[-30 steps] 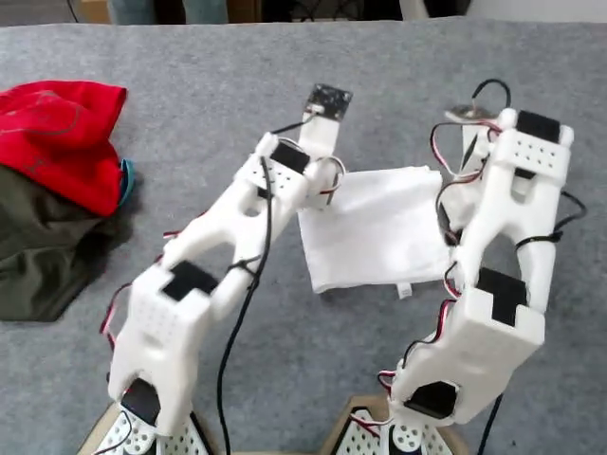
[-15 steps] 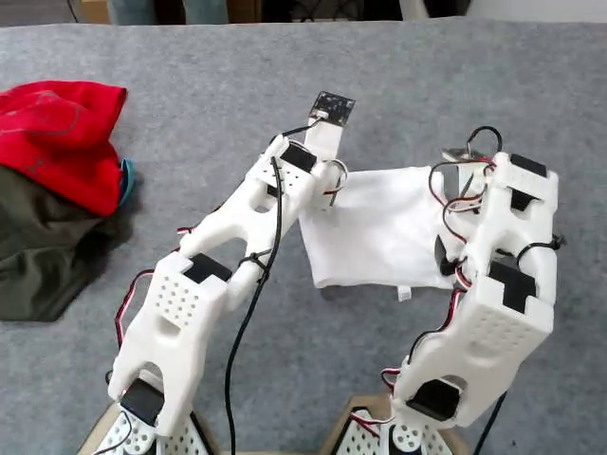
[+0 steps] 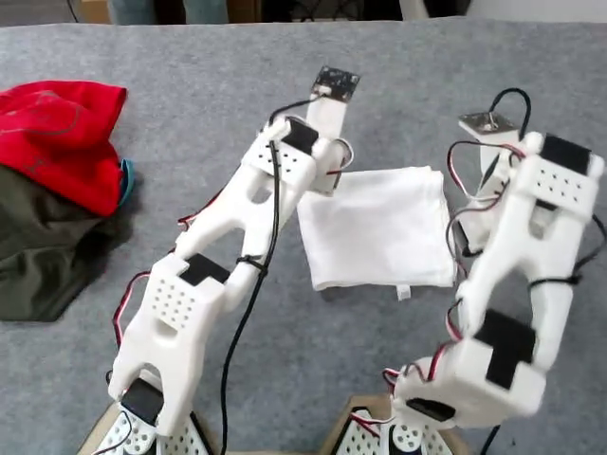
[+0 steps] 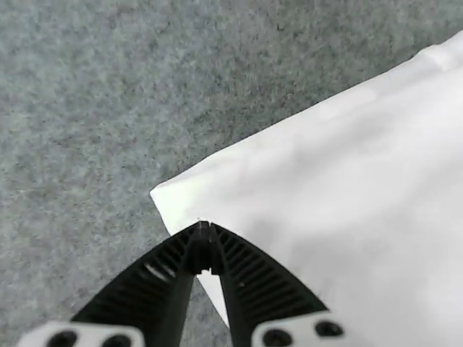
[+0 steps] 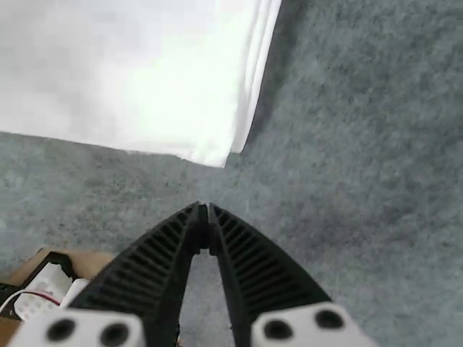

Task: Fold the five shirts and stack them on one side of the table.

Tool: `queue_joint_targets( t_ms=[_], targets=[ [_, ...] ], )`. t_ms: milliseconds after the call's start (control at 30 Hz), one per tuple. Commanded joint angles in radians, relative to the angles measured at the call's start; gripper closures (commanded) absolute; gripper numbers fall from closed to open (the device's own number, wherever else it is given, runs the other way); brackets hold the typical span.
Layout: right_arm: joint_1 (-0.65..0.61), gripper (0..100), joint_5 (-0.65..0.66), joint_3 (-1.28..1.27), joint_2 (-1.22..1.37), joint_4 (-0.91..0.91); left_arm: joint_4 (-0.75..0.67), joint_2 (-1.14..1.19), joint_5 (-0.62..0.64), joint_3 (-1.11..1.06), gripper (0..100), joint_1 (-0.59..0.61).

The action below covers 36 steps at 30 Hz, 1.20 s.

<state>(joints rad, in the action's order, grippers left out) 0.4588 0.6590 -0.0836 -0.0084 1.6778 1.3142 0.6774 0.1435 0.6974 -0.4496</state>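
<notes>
A folded white shirt lies flat at the middle of the grey table, between the two arms. My left gripper is shut, its tips just over the shirt's corner nearest that arm; the cloth there lies flat. My right gripper is shut too, and hangs over bare table a short way off another corner of the white shirt, where the stacked folded edges show. A heap at the table's left holds a red shirt, a dark olive shirt and a sliver of teal cloth.
The table's far edge runs along the back, with dark furniture behind it. The arm bases stand at the near edge. A brown base plate with wires lies under the right arm. Open grey surface lies behind and right of the white shirt.
The right arm has lifted and drawn back to the right, uncovering the white shirt's right edge. The left arm has risen slightly. The shirt stays put.
</notes>
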Motion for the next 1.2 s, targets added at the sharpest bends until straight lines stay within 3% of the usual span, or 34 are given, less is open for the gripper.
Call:
queue_joint_targets(
  t_ms=[0,167,367,567,667,1033,1167],
  targets=[
    [0.020,98.4,0.008,-0.082,-0.116,0.012,0.080,-0.094,-0.005,0.101,97,0.025],
    [-0.003,98.3,-0.025,-0.214,-0.134,0.000,0.180,-0.126,-0.008,0.127,97,0.104],
    [-0.112,96.4,-0.439,-0.225,-0.051,-0.117,0.316,-0.133,-0.118,0.134,97,0.105],
    [-0.183,70.9,-0.735,-0.222,0.079,-0.196,0.325,-0.120,-0.118,0.117,97,0.122],
    [-0.195,64.7,-0.775,-0.222,0.136,-0.252,0.275,-0.106,-0.117,0.035,97,0.131],
    [-0.196,64.6,-0.855,-0.162,0.340,-0.390,0.103,-0.106,-0.117,-0.242,97,0.124],
    [-0.195,74.9,-0.852,-0.128,0.423,-0.388,0.094,-0.106,-0.117,-0.262,97,0.128]
  ],
)
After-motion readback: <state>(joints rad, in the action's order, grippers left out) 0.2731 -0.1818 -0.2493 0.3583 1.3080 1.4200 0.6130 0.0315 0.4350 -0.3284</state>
